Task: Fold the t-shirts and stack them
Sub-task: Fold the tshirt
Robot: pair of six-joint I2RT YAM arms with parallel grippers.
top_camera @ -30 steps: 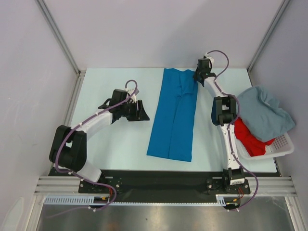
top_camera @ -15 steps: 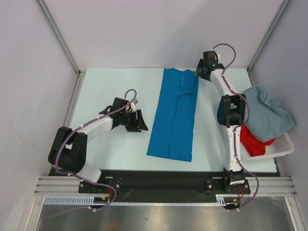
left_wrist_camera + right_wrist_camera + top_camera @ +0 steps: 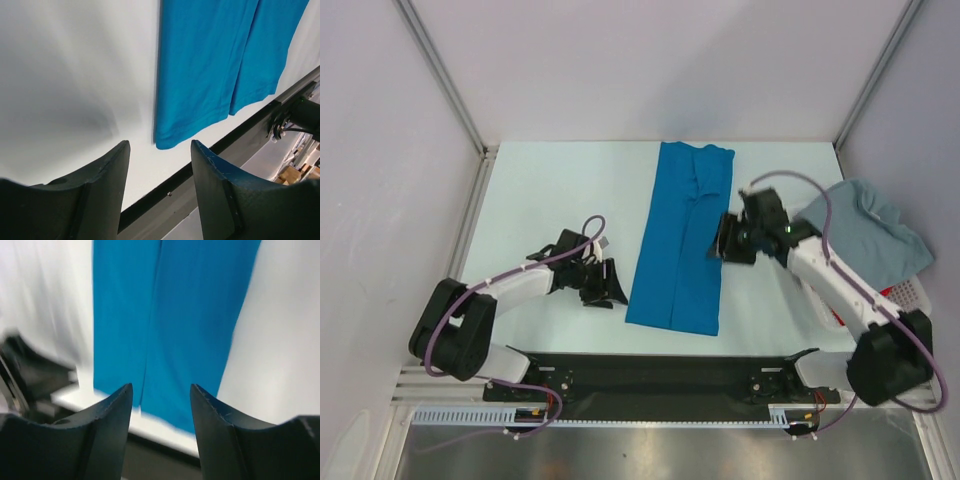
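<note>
Hovering low at the left of the table [image 3: 550, 200], the left gripper [image 3: 605, 283] is sitting just beside the near left corner of the blue shirt [image 3: 682, 240], its fingers pointing toward the cloth. In the left wrist view this gripper [image 3: 160, 150] is standing moderately wide and holding nothing, and the shirt's [image 3: 210, 65] near left corner is showing in the gap between the two fingers [image 3: 107, 175].

The blue shirt is lying flat in the middle of the table as a long narrow strip, running from the far edge toward the near edge, with a fold line going down its length.

At the strip's right edge, about halfway along, the right gripper [image 3: 725, 240] is facing the cloth. It is not touching the cloth. The right wrist view is blurring, yet it is showing the gripper [image 3: 161, 392] parted and gripping nothing, with the blue shirt [image 3: 170, 320] spreading beyond it.

Farther right, the grey shirt [image 3: 865, 225] is draping in a heap over the basket [image 3: 912, 297] at the table's right edge, well apart from the blue one.
</note>
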